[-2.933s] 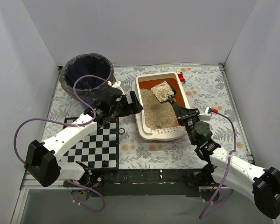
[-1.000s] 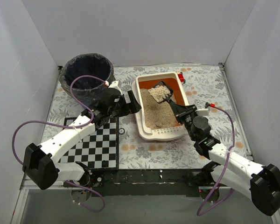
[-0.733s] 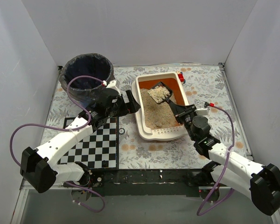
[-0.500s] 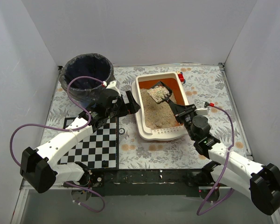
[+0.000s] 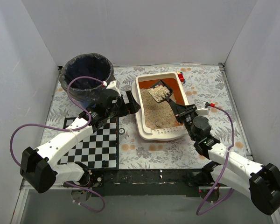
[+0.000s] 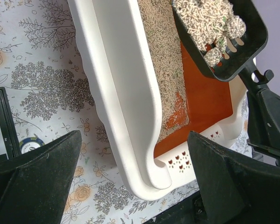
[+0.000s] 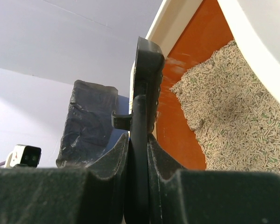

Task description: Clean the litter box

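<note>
The cream-white litter box (image 5: 141,122) sits mid-table, with beige litter (image 5: 155,112) over its orange floor. A black slotted scoop (image 5: 160,93) hovers over the far half and carries clumps and pellets. My right gripper (image 5: 181,113) is shut on the scoop's handle (image 7: 139,140) over the box's right side. My left gripper (image 5: 130,103) is open beside the box's left wall. From the left wrist, the rim (image 6: 126,93) runs between the wide-apart fingers (image 6: 32,177), and the scoop (image 6: 219,37) shows at the upper right.
A round blue bin with a dark bag (image 5: 86,74) stands at the back left, just behind my left arm. A checkerboard mat (image 5: 98,144) lies at the front left. A small red object (image 5: 181,77) sits by the box's far right corner. White walls close in three sides.
Since the earliest frame the scoop holds less litter and sits a little farther back. My left gripper has shifted slightly away from the box's left wall. Over the last second almost nothing moves.
</note>
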Robot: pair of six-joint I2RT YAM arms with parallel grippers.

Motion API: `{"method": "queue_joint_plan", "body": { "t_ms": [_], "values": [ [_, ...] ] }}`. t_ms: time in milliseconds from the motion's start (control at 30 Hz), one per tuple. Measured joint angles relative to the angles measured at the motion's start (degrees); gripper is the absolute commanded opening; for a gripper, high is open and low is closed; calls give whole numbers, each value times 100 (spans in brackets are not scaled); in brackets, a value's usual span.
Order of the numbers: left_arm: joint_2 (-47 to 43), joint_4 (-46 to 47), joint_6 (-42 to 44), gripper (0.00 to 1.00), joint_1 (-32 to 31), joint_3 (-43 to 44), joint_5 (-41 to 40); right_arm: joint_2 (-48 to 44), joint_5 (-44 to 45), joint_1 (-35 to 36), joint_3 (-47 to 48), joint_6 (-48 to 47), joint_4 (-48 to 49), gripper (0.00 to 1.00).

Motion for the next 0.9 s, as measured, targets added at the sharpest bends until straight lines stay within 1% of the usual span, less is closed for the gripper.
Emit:
{"method": "queue_joint_plan", "body": {
  "t_ms": [100,200,333,467,567,700,833,900],
  "values": [
    [0,13,0,98,0,0,2,11,59,7,-46,127,13,1],
    [0,39,0,98,0,-11,2,13,35,0,-122,22,166,1],
    [0,39,2,98,0,-11,0,-177,188,2,-116,26,-118,1],
    [0,61,7,98,0,-11,-2,-173,105,-4,-98,-146,-92,1],
    [-4,59,7,98,0,-13,-2,-229,201,7,-96,-155,-212,1],
    [-59,76,4,98,0,-48,-7,-247,81,-7,-105,-389,68,1],
    [-66,85,4,98,0,-48,-7,-240,111,0,-59,-367,-11,1],
    [-68,98,4,98,0,-52,-7,-177,55,-7,-74,-448,179,1]
  ]
}}
